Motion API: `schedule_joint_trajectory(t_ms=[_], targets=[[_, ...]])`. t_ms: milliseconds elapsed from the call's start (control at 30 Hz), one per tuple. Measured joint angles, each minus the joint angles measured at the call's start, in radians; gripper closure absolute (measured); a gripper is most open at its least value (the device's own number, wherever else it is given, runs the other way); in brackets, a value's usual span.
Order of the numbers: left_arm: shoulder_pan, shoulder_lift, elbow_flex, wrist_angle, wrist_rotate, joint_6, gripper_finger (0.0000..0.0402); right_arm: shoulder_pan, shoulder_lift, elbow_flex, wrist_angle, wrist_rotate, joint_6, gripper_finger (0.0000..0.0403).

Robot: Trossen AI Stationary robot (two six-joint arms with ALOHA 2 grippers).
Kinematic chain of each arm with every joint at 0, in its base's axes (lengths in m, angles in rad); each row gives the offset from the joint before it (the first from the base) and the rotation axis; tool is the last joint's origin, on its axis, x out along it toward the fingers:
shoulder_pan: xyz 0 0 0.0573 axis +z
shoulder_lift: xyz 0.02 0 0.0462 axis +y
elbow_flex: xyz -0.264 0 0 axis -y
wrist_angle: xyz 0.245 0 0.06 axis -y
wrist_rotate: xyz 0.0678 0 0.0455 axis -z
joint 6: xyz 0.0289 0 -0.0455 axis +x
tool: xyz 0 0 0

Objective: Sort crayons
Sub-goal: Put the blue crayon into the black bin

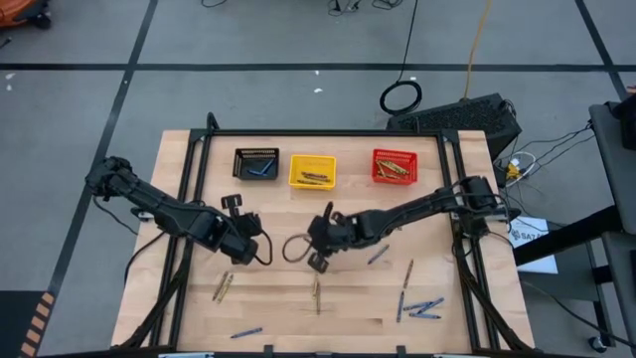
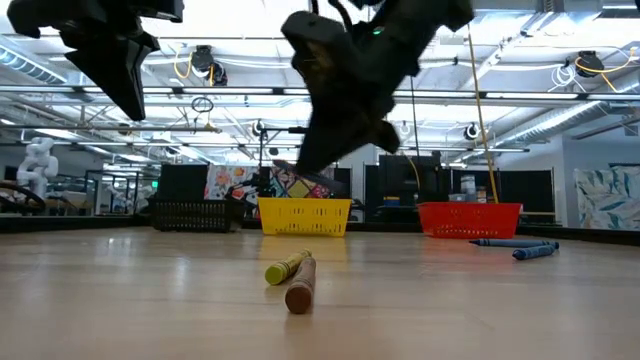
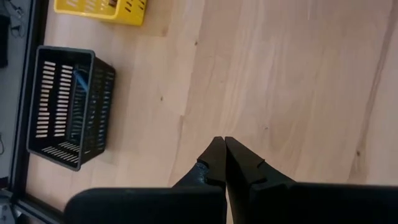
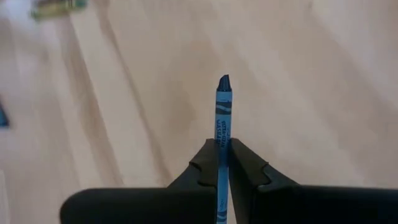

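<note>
While several crayons already lie in the black basket point(image 1: 256, 163), yellow basket point(image 1: 312, 172) and red basket point(image 1: 396, 167) beyond the grippers, about a dozen loose crayons point(image 1: 421, 307) remain scattered nearer the table's front. The right gripper point(image 4: 219, 147) pinches a blue crayon point(image 4: 222, 109), tip pointing forward; the left gripper point(image 3: 222, 145) hangs clenched and empty.

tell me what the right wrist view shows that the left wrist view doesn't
Only the right wrist view shows the right gripper shut on a blue crayon, whose tip sticks out past the fingers over bare wood.

Only the left wrist view shows the left gripper shut on nothing, along with the black basket holding something blue and a corner of the yellow basket.

Both show the wooden table below.
</note>
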Motion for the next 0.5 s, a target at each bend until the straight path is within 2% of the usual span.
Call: schedule_joint_trajectory(t_ms=[200, 367, 500], targets=[[0.028, 0.0, 0.0, -0.002, -0.011, 0.01, 0.0402, -0.076, 0.0, 0.001, 0.069, -0.004, -0.065, 0.0402], [0.072, 0.0, 0.0, -0.003, -0.137, 0.013, 0.0402, -0.142, 0.0, 0.001, 0.125, -0.006, -0.12, 0.0402], [0.128, 0.0, 0.0, 0.001, -0.152, 0.063, 0.0402, -0.198, 0.0, 0.001, 0.19, -0.01, -0.166, 0.0402]])
